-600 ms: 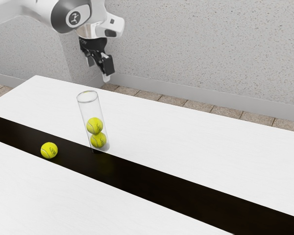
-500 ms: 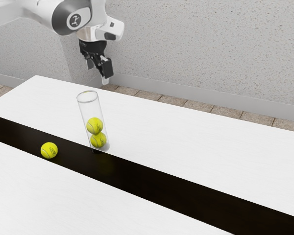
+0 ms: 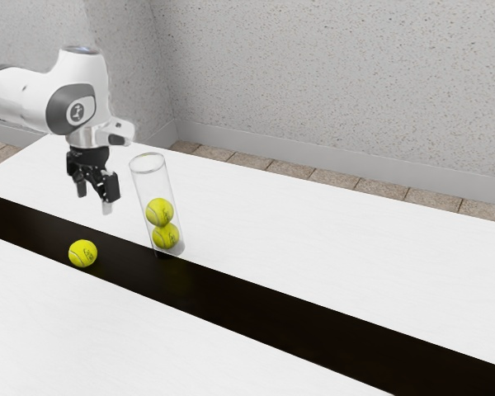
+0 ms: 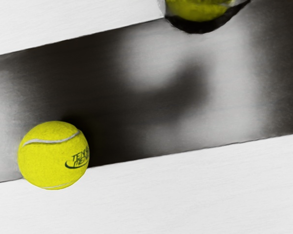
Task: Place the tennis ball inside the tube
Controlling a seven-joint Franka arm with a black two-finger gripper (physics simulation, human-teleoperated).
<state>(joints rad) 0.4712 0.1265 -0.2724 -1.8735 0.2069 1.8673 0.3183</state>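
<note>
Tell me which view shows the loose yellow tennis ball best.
The wrist view: there the loose yellow tennis ball is close up, its white seam and dark lettering plain. The exterior view shows it smaller, on the black strip, apart from the clear tube.

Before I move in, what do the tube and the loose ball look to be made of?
The tube looks like clear, glossy plastic, possibly glass: the balls inside show through its wall. The loose ball looks like matte, fuzzy yellow felt with a smooth pale seam.
</note>
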